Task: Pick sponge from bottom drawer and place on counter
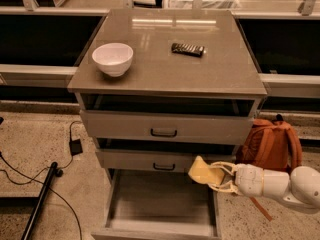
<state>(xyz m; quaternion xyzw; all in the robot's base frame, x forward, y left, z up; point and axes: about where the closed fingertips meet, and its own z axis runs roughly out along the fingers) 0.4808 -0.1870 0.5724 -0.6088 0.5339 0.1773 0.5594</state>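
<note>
The yellow sponge (202, 171) is held in my gripper (216, 177), which is shut on it at the right, in front of the middle drawer and above the open bottom drawer (160, 204). The white arm reaches in from the lower right. The bottom drawer is pulled out, its grey floor bare. The glossy grey-brown counter (165, 69) lies well above the sponge.
A white bowl (112, 59) stands at the counter's left and a dark snack bar (188, 49) near its back middle. An orange backpack (270, 144) leans to the right of the cabinet. Cables and a dark pole (42, 194) lie on the floor at the left.
</note>
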